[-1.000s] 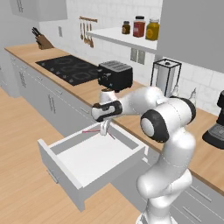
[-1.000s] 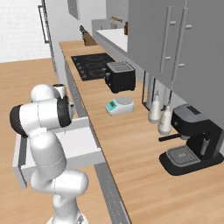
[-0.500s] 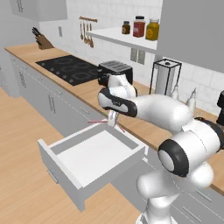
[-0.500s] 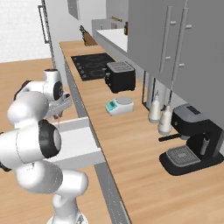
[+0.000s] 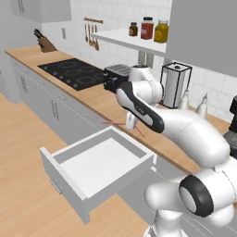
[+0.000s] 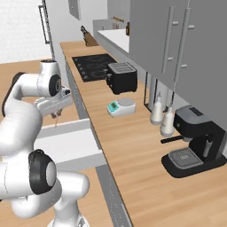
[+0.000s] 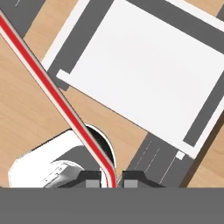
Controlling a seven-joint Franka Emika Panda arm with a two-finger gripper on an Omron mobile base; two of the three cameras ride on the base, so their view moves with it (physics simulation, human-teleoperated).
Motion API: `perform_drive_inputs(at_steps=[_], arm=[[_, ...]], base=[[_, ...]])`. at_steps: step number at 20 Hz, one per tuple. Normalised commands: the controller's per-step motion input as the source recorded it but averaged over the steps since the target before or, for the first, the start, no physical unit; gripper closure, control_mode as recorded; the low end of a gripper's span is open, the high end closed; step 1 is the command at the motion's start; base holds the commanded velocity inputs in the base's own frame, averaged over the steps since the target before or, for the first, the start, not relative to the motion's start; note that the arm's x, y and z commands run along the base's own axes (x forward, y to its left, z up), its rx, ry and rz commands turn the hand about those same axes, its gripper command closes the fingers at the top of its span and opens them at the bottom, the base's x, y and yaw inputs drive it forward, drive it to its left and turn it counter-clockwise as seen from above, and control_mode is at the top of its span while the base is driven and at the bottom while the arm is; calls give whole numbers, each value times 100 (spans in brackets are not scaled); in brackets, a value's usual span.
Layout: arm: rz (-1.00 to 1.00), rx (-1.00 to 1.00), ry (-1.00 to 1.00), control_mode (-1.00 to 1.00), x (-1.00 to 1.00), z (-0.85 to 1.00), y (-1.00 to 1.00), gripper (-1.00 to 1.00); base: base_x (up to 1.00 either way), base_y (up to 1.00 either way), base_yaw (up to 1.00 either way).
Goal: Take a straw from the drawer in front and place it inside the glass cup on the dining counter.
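Your gripper is clamped on the straw, which runs to the hand view's upper left. It has risen clear of the open drawer, mid-frame; the pickup looks done, so carry it to the cup.

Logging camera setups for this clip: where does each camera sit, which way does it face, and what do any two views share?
Left base view: behind the arm's left, facing the open drawer and stove; arm and gripper holding the straw.
Right base view: behind its right, along the counter; arm and drawer at left.
Hand view: on the hand, looking down at the drawer; fingertips pinch the straw.
All three share the drawer.
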Motion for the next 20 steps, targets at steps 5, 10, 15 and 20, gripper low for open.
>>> perform_drive_inputs(at_steps=[5, 10, 15, 20], arm=[[-4, 0, 2, 100, -27, 6, -9, 100], [0, 0, 0, 100, 0, 0, 0, 100], [0, 0, 0, 100, 0, 0, 0, 100], [0, 0, 0, 100, 0, 0, 0, 100]], base=[[-40, -10, -2], [-100, -3, -6], [-94, 60, 3], [-48, 99, 29]])
